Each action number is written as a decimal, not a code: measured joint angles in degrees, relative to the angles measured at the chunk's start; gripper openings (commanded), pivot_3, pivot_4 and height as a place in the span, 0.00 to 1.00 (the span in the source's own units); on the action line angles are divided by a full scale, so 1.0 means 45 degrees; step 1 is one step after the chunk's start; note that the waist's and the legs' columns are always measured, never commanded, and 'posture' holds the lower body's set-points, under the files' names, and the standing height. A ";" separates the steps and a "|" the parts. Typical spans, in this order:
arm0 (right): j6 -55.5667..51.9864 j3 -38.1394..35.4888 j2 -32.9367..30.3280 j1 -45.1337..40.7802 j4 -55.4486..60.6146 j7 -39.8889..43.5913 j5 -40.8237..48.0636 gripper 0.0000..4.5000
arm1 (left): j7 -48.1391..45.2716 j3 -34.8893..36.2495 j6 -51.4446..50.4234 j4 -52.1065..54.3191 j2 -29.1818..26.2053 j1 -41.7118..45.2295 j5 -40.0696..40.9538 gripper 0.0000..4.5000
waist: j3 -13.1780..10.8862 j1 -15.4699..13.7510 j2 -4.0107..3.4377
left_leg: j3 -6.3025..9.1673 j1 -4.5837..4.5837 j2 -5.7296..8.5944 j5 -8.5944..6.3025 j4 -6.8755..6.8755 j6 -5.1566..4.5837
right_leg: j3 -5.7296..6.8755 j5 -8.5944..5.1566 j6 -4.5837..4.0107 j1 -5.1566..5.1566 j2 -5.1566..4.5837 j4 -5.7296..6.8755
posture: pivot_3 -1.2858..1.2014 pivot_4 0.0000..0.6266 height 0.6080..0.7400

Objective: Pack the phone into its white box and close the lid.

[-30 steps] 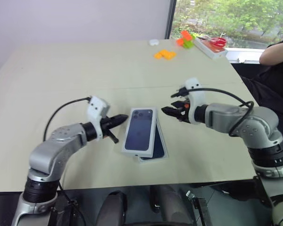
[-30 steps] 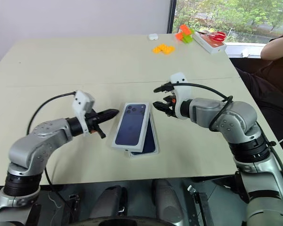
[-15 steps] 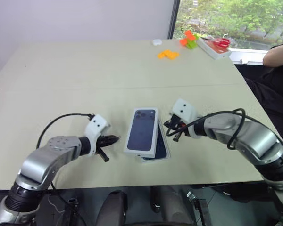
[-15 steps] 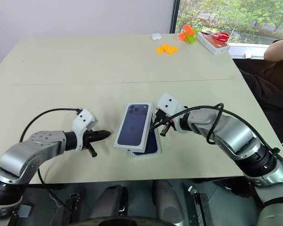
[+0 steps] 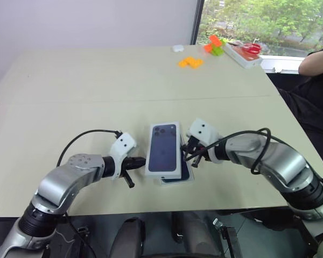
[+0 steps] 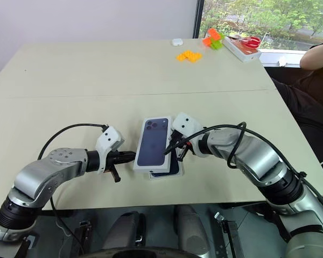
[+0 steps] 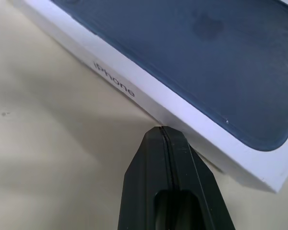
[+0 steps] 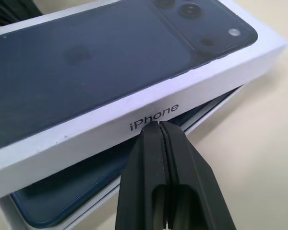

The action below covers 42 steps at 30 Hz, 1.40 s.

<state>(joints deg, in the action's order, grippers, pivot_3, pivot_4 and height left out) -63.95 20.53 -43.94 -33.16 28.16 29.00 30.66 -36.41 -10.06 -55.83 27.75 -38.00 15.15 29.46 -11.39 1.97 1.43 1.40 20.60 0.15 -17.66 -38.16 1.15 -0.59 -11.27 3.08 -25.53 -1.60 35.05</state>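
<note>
Near the front edge of the table (image 5: pixel 70 91), the lid (image 5: pixel 164 150) lay printed face up, askew over the box (image 5: pixel 189 176), whose right and near edges stuck out from under it. Phone (image 8: pixel 67 196) was already in the box: its dark blue face showed under the raised lid edge in the right wrist view. Lid not seated; it rested crooked and partly lifted on the right side.

Left end effector (image 5: pixel 140 160) had both fingers pressed together, holding nothing, tip at the lid's left long wall, touching or just short of it. Right end effector (image 5: pixel 189 159) was likewise closed and empty, tip against the lid's right long wall by the lettering.

Judgement: packing done, closing unfinished. Remaining work is to square the lid over the box, likely by nudging from both sides, then press it down. Risk: a push may slide box and lid together instead of aligning them.
</note>
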 measured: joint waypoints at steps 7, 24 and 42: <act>-0.0251 -0.0408 -0.0043 0.0214 0.0160 0.0221 -0.0271 0.01 | -0.0191 -0.0094 -0.0267 0.0345 0.0346 0.0157 0.0220 0.00 | 0.0000 -0.0002 0.0000 | 0.0001 -0.0003 0.0002 0.0000 0.0000 0.0000 | 0.0000 0.0012 0.0019 0.0000 0.0006 0.0004 | 0.52 0.24 1.00; -0.0598 -0.0677 -0.0443 0.0877 0.0821 0.0793 -0.0514 0.01 | -0.0589 -0.0320 -0.0518 0.0998 0.0130 0.0195 0.0373 0.00 | 0.0001 0.0008 0.0001 | 0.0000 -0.0012 0.0005 0.0000 -0.0007 0.0000 | 0.0000 0.0004 0.0008 0.0008 0.0010 0.0010 | 0.52 0.24 1.00; -0.0737 -0.0660 -0.0008 0.0943 0.0830 0.0794 -0.0772 0.01 | -0.0369 -0.0489 -0.0414 0.0640 0.0165 0.0188 -0.0197 0.00 | 0.0002 0.0008 0.0003 | 0.0001 -0.0023 0.0006 0.0000 -0.0013 0.0000 | 0.0001 0.0005 0.0007 0.0019 0.0011 0.0017 | 0.52 0.24 1.00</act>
<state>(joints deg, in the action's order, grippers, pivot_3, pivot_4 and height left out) -67.27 17.56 -43.98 -28.91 31.89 32.58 27.19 -38.07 -12.26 -57.69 30.63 -37.25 15.99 28.57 -11.38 2.01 1.45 1.40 20.50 0.18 -17.66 -38.22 1.15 -0.58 -11.25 3.11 -25.45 -1.55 35.12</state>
